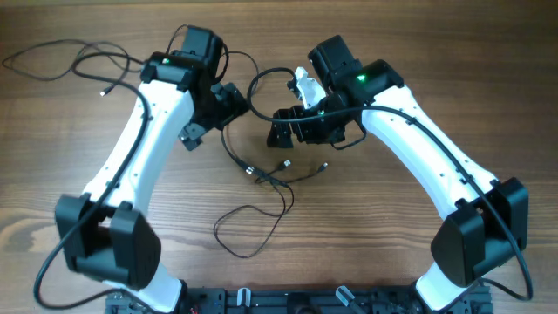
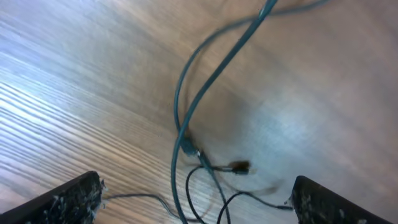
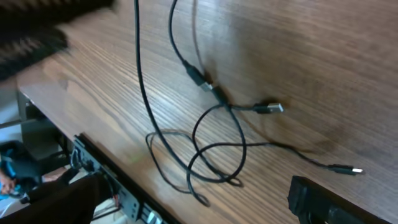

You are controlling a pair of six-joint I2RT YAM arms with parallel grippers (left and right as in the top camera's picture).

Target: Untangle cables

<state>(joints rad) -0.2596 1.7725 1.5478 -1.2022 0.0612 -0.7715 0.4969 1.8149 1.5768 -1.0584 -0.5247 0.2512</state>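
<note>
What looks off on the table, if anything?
Nothing damaged or spilled. The thin grey-black cables overlap in a loose tangle midway across the brown wooden table, plug ends bunched at the crossing; one more thin dark cable lies apart at the far left. Left gripper and right gripper are open, holding nothing.

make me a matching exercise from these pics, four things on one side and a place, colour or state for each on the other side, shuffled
Things:
1. left gripper
2. knot of cables
3. lone cable
4. table

Matches:
a. brown wood grain
b. mid-table, between the two arms
c. open, holding nothing
d. far left part of the table, away from the knot

Pairs: 1-c, 2-b, 3-d, 4-a
</note>
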